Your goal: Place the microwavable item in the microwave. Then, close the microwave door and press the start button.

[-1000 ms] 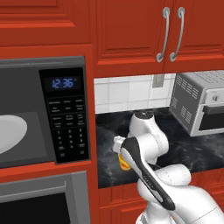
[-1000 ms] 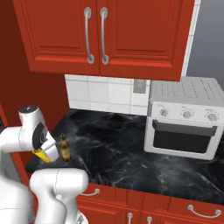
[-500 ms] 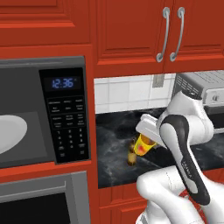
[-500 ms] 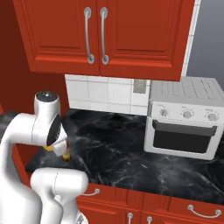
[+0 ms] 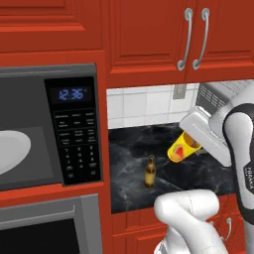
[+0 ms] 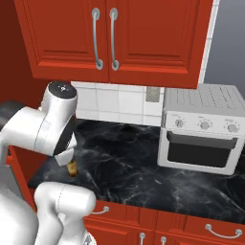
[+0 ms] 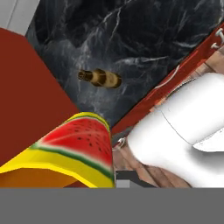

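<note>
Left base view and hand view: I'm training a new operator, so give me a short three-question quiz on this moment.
1. True or false: the yellow cup stands on the counter.
2. What stands upright on the counter near the microwave? A) brown bottle B) plate C) kettle
3. Fill in: the microwave's clock reads ____.

Key: 1. False: the gripper holds it tilted above the counter. 2. A. 3. 12:36.
</note>
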Robot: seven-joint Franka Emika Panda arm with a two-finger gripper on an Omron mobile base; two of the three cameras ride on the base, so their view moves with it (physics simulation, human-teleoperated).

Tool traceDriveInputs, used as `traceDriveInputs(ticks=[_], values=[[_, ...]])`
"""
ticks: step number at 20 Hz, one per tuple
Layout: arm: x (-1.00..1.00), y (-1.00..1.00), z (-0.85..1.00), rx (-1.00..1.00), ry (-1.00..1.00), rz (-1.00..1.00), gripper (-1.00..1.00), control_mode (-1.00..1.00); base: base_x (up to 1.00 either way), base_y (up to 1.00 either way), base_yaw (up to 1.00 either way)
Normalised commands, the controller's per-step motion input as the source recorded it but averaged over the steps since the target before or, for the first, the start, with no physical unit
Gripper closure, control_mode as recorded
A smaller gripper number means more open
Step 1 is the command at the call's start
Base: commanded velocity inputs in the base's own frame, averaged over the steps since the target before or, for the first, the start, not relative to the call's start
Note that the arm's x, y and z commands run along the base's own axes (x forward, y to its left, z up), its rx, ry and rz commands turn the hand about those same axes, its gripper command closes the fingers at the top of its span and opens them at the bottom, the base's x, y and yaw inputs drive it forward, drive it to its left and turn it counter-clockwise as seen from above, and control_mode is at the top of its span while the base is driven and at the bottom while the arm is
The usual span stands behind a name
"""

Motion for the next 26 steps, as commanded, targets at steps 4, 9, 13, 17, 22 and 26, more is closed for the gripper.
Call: traceDriveInputs(ticks=[4,9,13,17,22,26], values=[[-0.17,0.07,-0.23,-0.04,0.08,-0.04,1.00,-1.00,0.00,0.00,0.00],[-0.43,0.09,-0.19,-0.03,0.05,-0.02,1.00,-1.00,0.00,0.00,0.00],[0.00,0.00,0.00,0.00,0.00,0.00,1.00,1.00,-0.99,0.03,-0.05],[0.00,0.00,0.00,0.00,0.00,0.00,1.00,1.00,-0.97,0.18,-0.02],[0.00,0.00,0.00,0.00,0.00,0.00,1.00,1.00,-0.27,0.84,-0.01],[0.00,0.00,0.00,0.00,0.00,0.00,1.00,1.00,0.00,1.00,-0.01]])
